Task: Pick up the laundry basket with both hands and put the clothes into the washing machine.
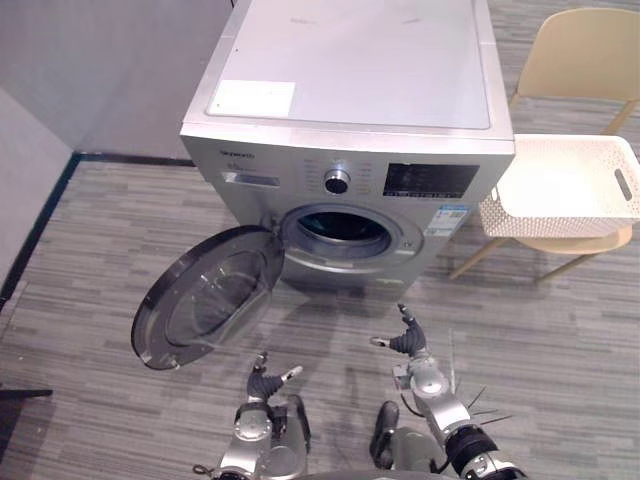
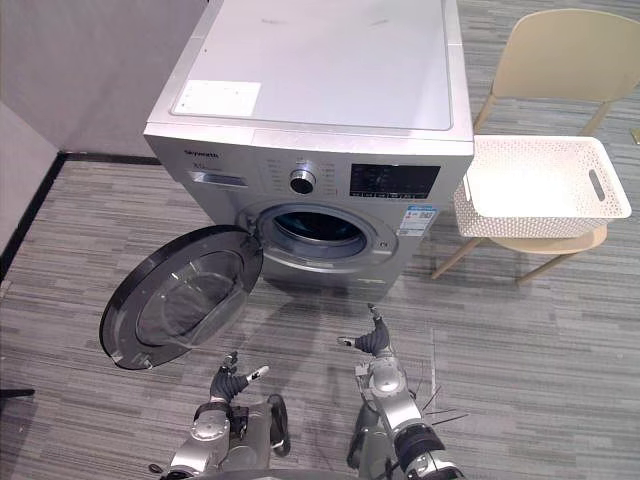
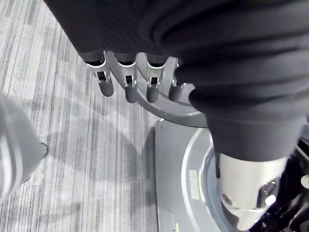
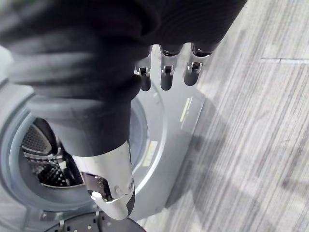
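Note:
A white perforated laundry basket (image 1: 560,185) rests on the seat of a beige chair (image 1: 580,55), right of the silver washing machine (image 1: 350,90). What shows of the basket's inside is bare white. The machine's round door (image 1: 205,300) hangs wide open to the left, and the drum opening (image 1: 343,232) is dark. My left hand (image 1: 265,382) and right hand (image 1: 408,342) hang low over the floor in front of the machine, both open and holding nothing. Straight fingers (image 3: 128,84) show in the left wrist view. In the right wrist view, fingers (image 4: 166,72) point toward the drum (image 4: 43,154).
Grey striped carpet (image 1: 120,250) covers the floor around the machine. A grey wall (image 1: 100,70) with a dark skirting stands behind and to the left. The open door takes up floor room at front left, while the chair's legs stand close to the machine's right side.

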Controlling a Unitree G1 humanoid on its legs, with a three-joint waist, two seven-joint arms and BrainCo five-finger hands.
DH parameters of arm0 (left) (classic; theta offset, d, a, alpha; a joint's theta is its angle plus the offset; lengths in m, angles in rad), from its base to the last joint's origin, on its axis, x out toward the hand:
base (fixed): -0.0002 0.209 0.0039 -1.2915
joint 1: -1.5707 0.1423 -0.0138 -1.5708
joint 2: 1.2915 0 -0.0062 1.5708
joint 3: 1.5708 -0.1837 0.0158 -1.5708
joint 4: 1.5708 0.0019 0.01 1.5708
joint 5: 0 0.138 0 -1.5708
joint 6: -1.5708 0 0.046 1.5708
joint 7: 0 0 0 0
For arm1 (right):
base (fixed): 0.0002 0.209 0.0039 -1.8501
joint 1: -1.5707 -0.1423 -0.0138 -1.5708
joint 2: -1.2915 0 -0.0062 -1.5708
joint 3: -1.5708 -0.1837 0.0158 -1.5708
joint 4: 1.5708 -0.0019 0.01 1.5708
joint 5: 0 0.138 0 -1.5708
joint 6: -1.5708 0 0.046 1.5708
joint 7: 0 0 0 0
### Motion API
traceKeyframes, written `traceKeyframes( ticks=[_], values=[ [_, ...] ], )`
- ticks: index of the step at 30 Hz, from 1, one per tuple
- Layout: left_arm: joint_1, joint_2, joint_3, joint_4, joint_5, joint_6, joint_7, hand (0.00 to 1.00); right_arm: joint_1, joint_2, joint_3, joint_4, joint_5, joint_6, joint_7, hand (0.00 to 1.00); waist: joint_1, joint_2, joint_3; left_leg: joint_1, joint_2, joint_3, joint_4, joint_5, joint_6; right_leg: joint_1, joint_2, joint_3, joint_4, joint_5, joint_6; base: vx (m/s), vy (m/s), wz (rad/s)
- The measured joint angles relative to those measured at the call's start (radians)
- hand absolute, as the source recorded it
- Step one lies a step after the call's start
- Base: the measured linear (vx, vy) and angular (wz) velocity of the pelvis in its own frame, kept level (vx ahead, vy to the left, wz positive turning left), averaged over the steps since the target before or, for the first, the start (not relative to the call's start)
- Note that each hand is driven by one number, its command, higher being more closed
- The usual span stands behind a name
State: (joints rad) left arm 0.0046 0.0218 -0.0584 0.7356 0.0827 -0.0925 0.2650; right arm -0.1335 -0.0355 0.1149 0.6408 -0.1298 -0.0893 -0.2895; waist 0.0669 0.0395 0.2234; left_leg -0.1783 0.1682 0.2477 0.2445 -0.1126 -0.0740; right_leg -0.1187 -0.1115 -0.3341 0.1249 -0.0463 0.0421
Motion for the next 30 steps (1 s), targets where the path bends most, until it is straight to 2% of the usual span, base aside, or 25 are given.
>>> traceKeyframes(
  ticks=[1, 4, 8, 14, 16, 18, 19, 21, 26, 30],
  values=[
    [-0.007, 0.007, -0.015, -0.004, -0.001, 0.000, 0.003, 0.00, 0.006, 0.000, -0.014, -0.020, 0.000, -0.001, 0.000, 0.00, -0.003, 0.000, -0.004, 0.029, -0.030, -0.006, -0.053, 0.028, 0.012, 0.023, -0.016, -0.019, -0.026, 0.015, 0.010, -0.02, 0.112, 0.36],
    [0.015, 0.017, -0.019, -0.064, -0.001, 0.000, 0.026, 0.00, 0.004, 0.009, -0.044, -0.033, 0.004, -0.001, -0.010, 0.00, -0.024, 0.004, -0.041, 0.084, -0.073, -0.011, -0.151, 0.071, 0.025, 0.058, -0.035, -0.026, -0.065, 0.037, 0.027, -0.01, 0.092, 0.21],
    [0.017, 0.023, -0.018, -0.212, 0.002, 0.000, 0.048, 0.00, 0.004, 0.011, -0.048, -0.038, 0.026, -0.003, -0.021, 0.00, -0.025, 0.001, -0.068, 0.114, -0.092, -0.008, -0.218, 0.106, 0.029, 0.066, -0.043, -0.026, -0.090, 0.057, 0.036, -0.02, 0.051, -0.01],
    [0.012, 0.062, 0.016, -0.516, 0.032, -0.036, 0.074, 0.00, 0.018, 0.006, -0.059, -0.035, 0.080, -0.006, -0.019, 0.00, -0.037, -0.001, -0.082, 0.159, -0.111, -0.003, -0.278, 0.135, 0.042, 0.099, -0.040, -0.023, -0.133, 0.086, 0.044, 0.00, 0.004, -0.01],
    [-0.005, 0.086, 0.079, -0.552, 0.046, -0.053, 0.089, 0.00, 0.086, -0.011, -0.064, -0.015, 0.080, -0.044, -0.011, 0.00, -0.042, -0.009, -0.090, 0.161, -0.115, -0.005, -0.281, 0.136, 0.042, 0.101, -0.038, -0.022, -0.147, 0.091, 0.041, -0.01, 0.011, 0.03],
    [-0.033, 0.135, 0.158, -0.557, 0.047, -0.053, 0.108, 0.00, 0.165, -0.033, -0.101, 0.037, 0.078, -0.054, 0.047, 0.00, -0.045, -0.017, -0.095, 0.163, -0.117, -0.011, -0.281, 0.136, 0.042, 0.116, -0.038, -0.027, -0.153, 0.092, 0.041, 0.02, 0.007, 0.09],
    [-0.049, 0.175, 0.205, -0.556, 0.051, -0.051, 0.114, 0.00, 0.211, -0.056, -0.140, 0.094, 0.079, -0.041, 0.084, 0.00, -0.046, -0.020, -0.097, 0.163, -0.118, -0.014, -0.282, 0.136, 0.042, 0.118, -0.038, -0.028, -0.153, 0.092, 0.041, 0.02, 0.003, 0.04],
    [-0.072, 0.226, 0.270, -0.533, 0.074, -0.048, 0.129, 0.00, 0.246, -0.090, -0.184, 0.162, 0.080, -0.024, 0.110, 0.00, -0.054, -0.023, -0.097, 0.165, -0.119, -0.013, -0.281, 0.136, 0.043, 0.117, -0.038, -0.026, -0.154, 0.095, 0.036, -0.02, 0.004, -0.04],
    [-0.140, 0.337, 0.369, -0.333, 0.087, -0.018, 0.136, 0.00, 0.233, -0.133, -0.196, 0.163, 0.080, -0.017, 0.120, 0.00, -0.053, -0.033, -0.097, 0.156, -0.114, -0.011, -0.313, 0.162, 0.045, 0.093, -0.026, -0.020, -0.166, 0.112, 0.027, -0.08, -0.010, -0.07],
    [-0.153, 0.408, 0.443, -0.147, 0.085, 0.020, 0.151, 0.00, 0.180, -0.116, -0.192, 0.143, 0.080, -0.019, 0.120, 0.00, -0.048, -0.062, -0.084, 0.124, -0.105, 0.009, -0.322, 0.172, 0.037, 0.042, -0.014, 0.008, -0.178, 0.132, 0.018, -0.07, -0.017, -0.18]
  ],
)
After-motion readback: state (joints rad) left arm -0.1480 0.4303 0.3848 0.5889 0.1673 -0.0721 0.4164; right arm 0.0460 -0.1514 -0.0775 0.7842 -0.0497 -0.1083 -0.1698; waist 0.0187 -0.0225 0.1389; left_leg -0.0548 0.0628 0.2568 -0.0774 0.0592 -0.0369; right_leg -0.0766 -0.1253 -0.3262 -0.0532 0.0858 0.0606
